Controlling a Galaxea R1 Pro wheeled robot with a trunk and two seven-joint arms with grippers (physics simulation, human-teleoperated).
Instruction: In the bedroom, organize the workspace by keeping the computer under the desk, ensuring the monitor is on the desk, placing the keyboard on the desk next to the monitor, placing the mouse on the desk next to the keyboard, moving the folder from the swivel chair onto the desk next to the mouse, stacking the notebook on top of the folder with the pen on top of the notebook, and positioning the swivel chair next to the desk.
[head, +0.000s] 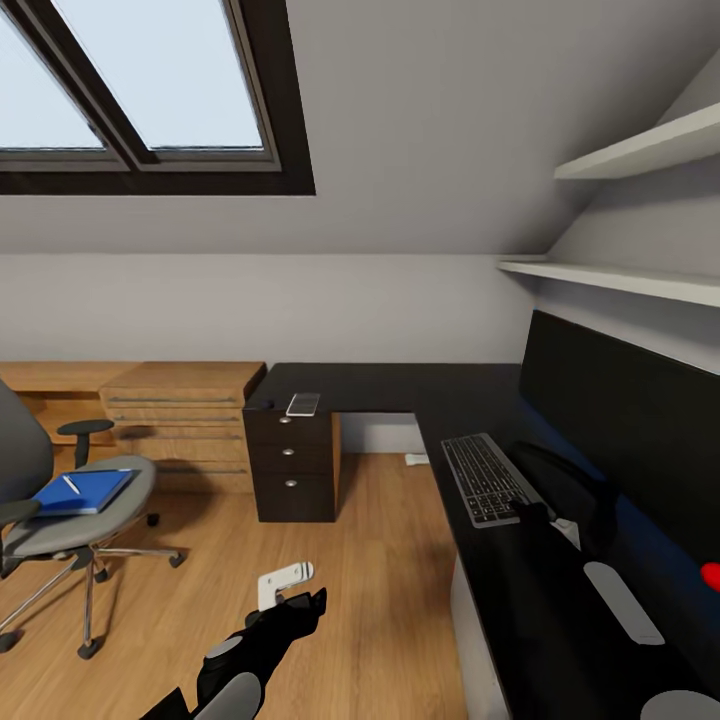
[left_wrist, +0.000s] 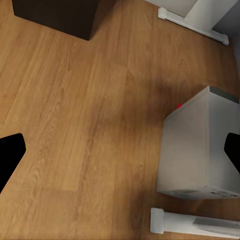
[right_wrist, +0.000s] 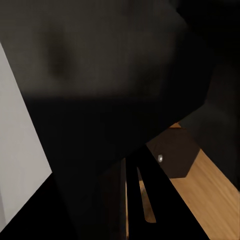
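hovering left pincer (head: 292, 588), fingers apart

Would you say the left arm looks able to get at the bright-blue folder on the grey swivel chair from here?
Probably not yet: the left gripper hangs low over bare wood floor, with the bright-blue folder well off to its side on the grey swivel chair.

Left arm extended forward and low; left claw (left_wrist: 120, 155) fingers spread wide. Right arm raised at right, its claw state indeterminate.
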